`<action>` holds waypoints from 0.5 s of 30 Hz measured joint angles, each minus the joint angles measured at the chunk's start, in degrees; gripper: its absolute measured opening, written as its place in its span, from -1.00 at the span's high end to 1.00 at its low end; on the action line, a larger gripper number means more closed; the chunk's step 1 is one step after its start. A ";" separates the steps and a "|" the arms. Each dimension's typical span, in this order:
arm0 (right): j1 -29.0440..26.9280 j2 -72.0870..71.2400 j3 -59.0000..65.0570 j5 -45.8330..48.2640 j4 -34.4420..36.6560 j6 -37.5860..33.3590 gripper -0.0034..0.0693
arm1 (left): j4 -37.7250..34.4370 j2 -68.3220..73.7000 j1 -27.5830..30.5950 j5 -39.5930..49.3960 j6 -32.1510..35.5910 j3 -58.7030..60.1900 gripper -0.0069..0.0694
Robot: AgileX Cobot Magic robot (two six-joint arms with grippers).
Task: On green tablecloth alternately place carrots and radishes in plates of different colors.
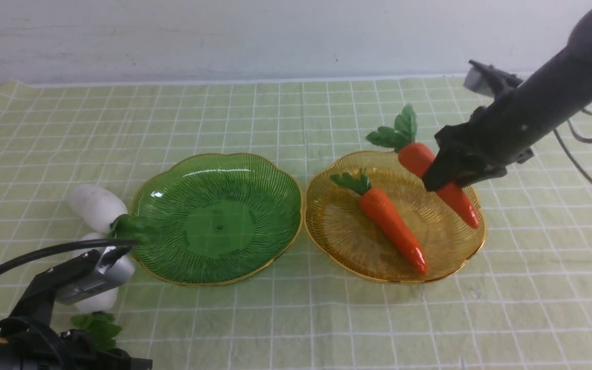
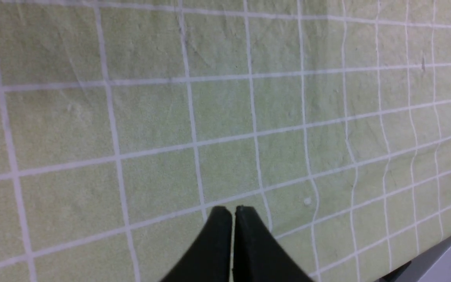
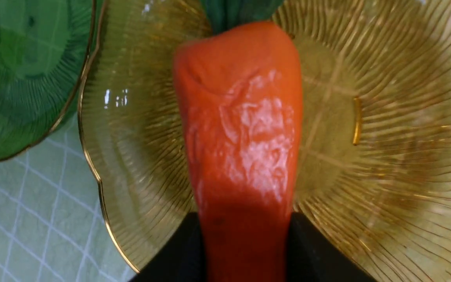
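Nearest the robot, the left gripper (image 2: 232,210) hangs over bare green tablecloth (image 2: 151,117), its jaws pressed together with nothing between them. Just beyond it both radishes lie on the cloth, left of the green plate (image 1: 219,221). The nearer radish (image 1: 96,303) is half hidden behind the left arm's wrist camera, and the farther radish (image 1: 95,205) has its leafy top against the plate's rim. That plate holds nothing. To its right, rim just beside rim, sits the amber plate (image 1: 342,226), with the first carrot (image 1: 391,228) lying flat across its middle, tip toward the robot. Farther back, the right gripper (image 1: 433,181) has its jaws clamped around the thick upper part of the second carrot (image 1: 418,156). This carrot slants over the plate's far-right side, its leaves past the back rim. Whether its tip already rests on the plate cannot be told. The step in hand looks like setting down this second carrot, so the carrot half of the task is nearly finished and the radish half is not yet begun. The next move calls for opening the jaws while the carrot is low and inside the scalloped rim, so it settles without rolling out or knocking the first carrot. Then the gripper should lift straight clear. After that, the left arm would need to part its jaws and reach for a radish.
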 joint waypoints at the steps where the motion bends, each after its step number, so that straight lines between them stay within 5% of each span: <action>1: 0.57 0.32 0.00 -0.06 -0.63 -0.62 0.22 | 0.00 0.00 0.00 -0.13 0.00 0.00 0.83; 10: 2.49 2.41 -0.06 -0.83 -6.24 0.13 -0.75 | 0.08 0.00 0.00 -0.98 0.00 0.00 0.81; 15: 2.42 2.35 -3.44 0.06 -8.95 5.70 -0.75 | 2.81 0.17 0.00 -5.77 -2.27 -0.97 0.65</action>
